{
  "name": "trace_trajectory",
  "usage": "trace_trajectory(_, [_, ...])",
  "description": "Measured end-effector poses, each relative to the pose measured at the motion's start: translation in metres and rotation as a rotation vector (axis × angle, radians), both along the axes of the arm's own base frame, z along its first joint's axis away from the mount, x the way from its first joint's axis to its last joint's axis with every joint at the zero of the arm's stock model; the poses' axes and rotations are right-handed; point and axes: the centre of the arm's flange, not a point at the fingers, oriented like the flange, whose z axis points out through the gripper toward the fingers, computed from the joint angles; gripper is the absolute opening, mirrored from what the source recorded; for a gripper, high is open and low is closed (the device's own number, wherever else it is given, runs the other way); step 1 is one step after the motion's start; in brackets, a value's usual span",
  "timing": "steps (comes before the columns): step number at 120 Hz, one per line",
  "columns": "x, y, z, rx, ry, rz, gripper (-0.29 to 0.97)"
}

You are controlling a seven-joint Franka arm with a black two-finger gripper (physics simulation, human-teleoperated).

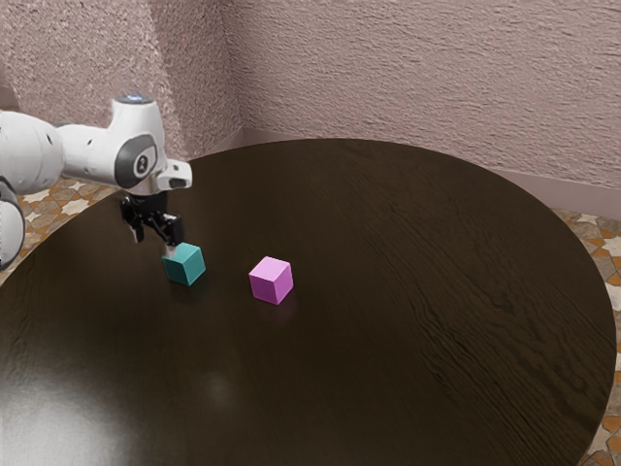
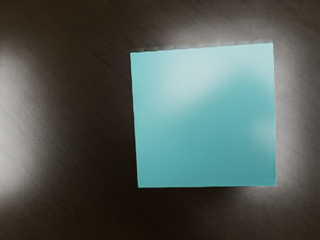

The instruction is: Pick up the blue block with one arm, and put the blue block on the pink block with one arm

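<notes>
On the dark round table (image 1: 417,291) the blue block (image 1: 183,263) sits flat, one upright edge turned toward the side camera. Its sides look equal, so I see no long axis. It is plain teal, with pale glare on its top. My gripper (image 1: 160,236) hangs just above its far corner with its fingers spread, holding nothing. I cannot tell if a fingertip touches the block. The pink block (image 1: 271,280) stands near, apart, toward the exterior view's right.
</notes>
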Motion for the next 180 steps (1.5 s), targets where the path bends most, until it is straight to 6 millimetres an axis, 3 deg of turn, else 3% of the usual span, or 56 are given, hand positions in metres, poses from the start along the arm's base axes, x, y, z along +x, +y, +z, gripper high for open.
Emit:
trace_trajectory(29, [0.025,-0.003,-0.017,-0.004,-0.036,-0.039,0.68])
trace_trajectory(39, [0.029,-0.008,-0.021,-0.015,-0.042,-0.038,0.68])
trace_trajectory(55, [0.035,-0.006,-0.044,-0.033,-0.034,-0.01,0.68])
trace_trajectory(68, [0.042,-0.005,-0.048,-0.035,-0.046,0.006,0.68])
trace_trajectory(99, [0.039,-0.006,-0.064,-0.057,-0.032,0.06,0.44])
trace_trajectory(126, [0.04,-0.006,-0.071,-0.056,-0.029,0.089,0.4])
trace_trajectory(144, [0.043,-0.016,-0.059,-0.046,-0.041,0.086,0.36])
trace_trajectory(180, [0.053,-0.067,0.025,-0.07,-0.145,0.068,0.35])
